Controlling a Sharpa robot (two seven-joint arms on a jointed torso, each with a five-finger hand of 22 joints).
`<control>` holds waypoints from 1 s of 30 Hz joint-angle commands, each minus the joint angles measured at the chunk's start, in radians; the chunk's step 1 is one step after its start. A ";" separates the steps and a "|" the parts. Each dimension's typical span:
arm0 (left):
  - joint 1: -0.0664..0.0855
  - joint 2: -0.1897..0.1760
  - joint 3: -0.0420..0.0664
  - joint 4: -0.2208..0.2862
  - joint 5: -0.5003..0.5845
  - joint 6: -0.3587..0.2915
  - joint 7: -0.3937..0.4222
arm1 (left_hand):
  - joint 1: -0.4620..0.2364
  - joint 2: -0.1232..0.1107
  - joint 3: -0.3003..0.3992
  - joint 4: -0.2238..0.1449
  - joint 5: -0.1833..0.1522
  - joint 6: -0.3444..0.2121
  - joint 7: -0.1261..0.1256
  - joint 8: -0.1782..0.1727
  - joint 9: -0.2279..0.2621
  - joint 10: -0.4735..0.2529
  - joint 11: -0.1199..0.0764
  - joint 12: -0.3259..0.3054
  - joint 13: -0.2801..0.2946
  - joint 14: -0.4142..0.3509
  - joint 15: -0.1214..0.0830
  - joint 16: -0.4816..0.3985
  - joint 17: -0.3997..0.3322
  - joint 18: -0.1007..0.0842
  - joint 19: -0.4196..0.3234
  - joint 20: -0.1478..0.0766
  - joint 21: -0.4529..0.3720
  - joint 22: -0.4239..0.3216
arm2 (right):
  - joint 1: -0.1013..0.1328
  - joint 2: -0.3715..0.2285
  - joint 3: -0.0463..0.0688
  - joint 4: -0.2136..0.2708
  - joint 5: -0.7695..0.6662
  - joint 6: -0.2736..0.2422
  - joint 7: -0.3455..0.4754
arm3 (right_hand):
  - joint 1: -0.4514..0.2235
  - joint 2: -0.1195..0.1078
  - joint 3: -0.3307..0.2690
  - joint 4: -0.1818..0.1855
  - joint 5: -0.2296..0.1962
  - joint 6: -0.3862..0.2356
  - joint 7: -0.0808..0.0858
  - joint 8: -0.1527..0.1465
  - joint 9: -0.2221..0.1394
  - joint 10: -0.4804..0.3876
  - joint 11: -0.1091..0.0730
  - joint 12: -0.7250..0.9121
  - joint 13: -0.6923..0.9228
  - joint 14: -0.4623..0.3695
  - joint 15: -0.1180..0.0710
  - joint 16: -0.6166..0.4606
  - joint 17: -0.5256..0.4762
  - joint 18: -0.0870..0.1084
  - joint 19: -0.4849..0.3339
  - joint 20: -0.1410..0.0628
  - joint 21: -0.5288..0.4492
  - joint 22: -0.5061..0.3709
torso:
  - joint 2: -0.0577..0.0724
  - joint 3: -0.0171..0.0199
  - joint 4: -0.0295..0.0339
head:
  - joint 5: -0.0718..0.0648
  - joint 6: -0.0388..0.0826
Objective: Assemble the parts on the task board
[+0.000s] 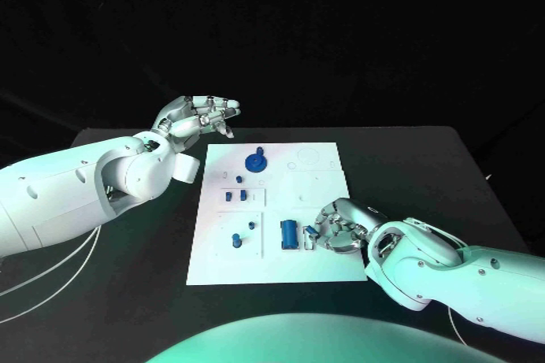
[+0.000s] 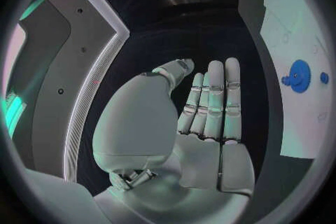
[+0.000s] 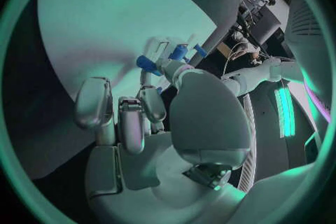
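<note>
task board (image 1: pixel 284 221) – matt white; parts (image 1: pixel 291 235) – glossy blue plastic; table (image 1: pixel 431 166) – matt black

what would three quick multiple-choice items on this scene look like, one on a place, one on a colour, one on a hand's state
1. Where on the task board is the gear-shaped part?
A. near the far edge
B. at the near edge
C. off the board, on the table

2. What colour are the parts?
A. red
B. blue
C. yellow

3. What is the left robot hand doing?
A. gripping a part
B. pressing on the board
C. raised beyond the board's far left corner, holding nothing

Answers:
1 A: the head view shows the gear at the board's far end, away from the robot.
2 B: the gear and the cylinder part both show blue against the white board.
3 C: the left wrist view shows its fingers straight and its palm bare, while the right robot hand is down at the cylinder part.
</note>
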 commanded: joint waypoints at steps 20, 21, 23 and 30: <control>0.001 0.000 0.001 0.004 0.003 0.014 0.000 | 0.001 0.009 0.000 -0.003 0.005 -0.006 -0.001 0.005 -0.001 -0.006 -0.003 0.003 -0.002 -0.007 -0.004 -0.002 -0.002 0.013 -0.003 0.003 -0.001 0.000 | -0.005 0.037 0.000 -0.030 0.025 0.059 -0.007 | -0.094 0.007 -0.054 0.072 0.000 0.028 -0.016 0.021 0.026 0.040 -0.006 0.063 0.050 0.091 -0.009 0.007 0.190 -0.017 0.014 -0.007 0.014 0.124 | -0.001 -0.0011 0.0004 | 0.002 -0.007; 0.001 0.000 0.001 0.004 0.003 0.014 0.000 | 0.001 0.009 0.000 -0.003 0.005 -0.006 -0.001 0.005 -0.001 -0.006 -0.003 0.003 -0.002 -0.007 -0.004 -0.002 -0.002 0.013 -0.003 0.003 -0.001 0.000 | -0.005 0.037 0.000 -0.031 0.024 0.058 -0.007 | -0.095 0.007 -0.054 0.073 -0.001 0.028 -0.017 0.021 0.026 0.041 -0.006 0.063 0.051 0.091 -0.009 0.007 0.189 -0.017 0.014 -0.007 0.013 0.124 | -0.001 -0.0012 0.0005 | 0.002 -0.007; 0.001 0.000 0.001 0.004 0.003 0.014 0.000 | 0.001 0.009 0.000 -0.003 0.005 -0.006 -0.001 0.005 -0.001 -0.006 -0.003 0.003 -0.002 -0.007 -0.004 -0.002 -0.002 0.013 -0.003 0.003 -0.001 0.000 | -0.005 0.037 0.000 -0.031 0.024 0.056 -0.006 | -0.100 0.008 -0.057 0.077 -0.002 0.028 -0.016 0.021 0.026 0.040 -0.006 0.061 0.049 0.091 -0.009 0.007 0.189 -0.017 0.013 -0.007 0.011 0.123 | -0.002 -0.0011 0.0005 | 0.002 -0.007; 0.001 0.000 0.001 0.003 0.003 0.015 -0.002 | 0.001 0.009 0.000 -0.003 0.005 -0.006 -0.001 0.005 -0.001 -0.006 -0.003 0.003 -0.002 -0.007 -0.004 -0.002 -0.002 0.013 -0.003 0.003 -0.001 0.000 | -0.005 0.038 0.000 -0.031 0.019 0.052 -0.004 | -0.131 0.012 -0.078 0.085 -0.040 0.028 -0.016 0.021 0.025 0.039 -0.005 0.060 0.050 0.091 -0.009 0.006 0.187 -0.016 0.013 -0.007 0.006 0.124 | -0.001 -0.0006 0.0002 | 0.002 -0.007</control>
